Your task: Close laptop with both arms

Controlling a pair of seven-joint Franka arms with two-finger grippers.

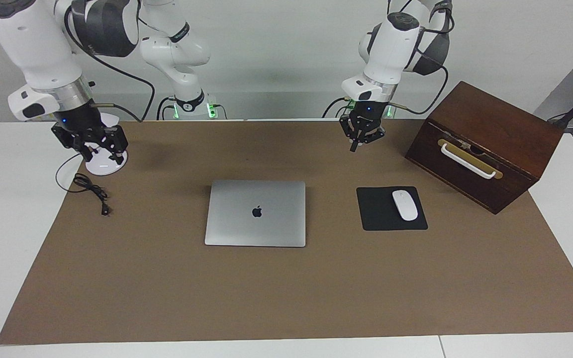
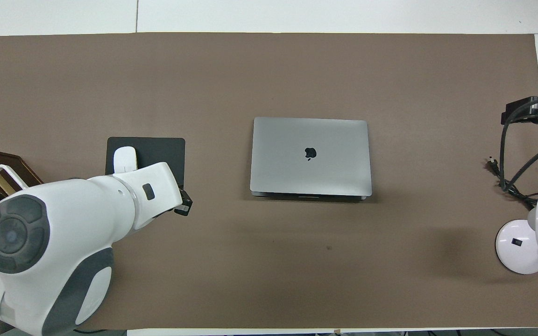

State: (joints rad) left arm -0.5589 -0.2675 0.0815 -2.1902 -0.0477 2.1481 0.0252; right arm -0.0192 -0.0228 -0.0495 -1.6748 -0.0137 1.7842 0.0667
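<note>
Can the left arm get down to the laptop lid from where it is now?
Probably yes: the left gripper hangs above bare mat, with nothing standing between it and the closed laptop; the mouse pad lies off to one side.

Two high, opposed cameras (half-turn apart) share the table.

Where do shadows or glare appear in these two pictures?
Facing view: the laptop lid is evenly lit, without strong glare. Overhead view: a thin dark shadow lies along the laptop's edge nearer the robots, and a soft shadow falls on the brown mat beside the white lamp base.
</note>
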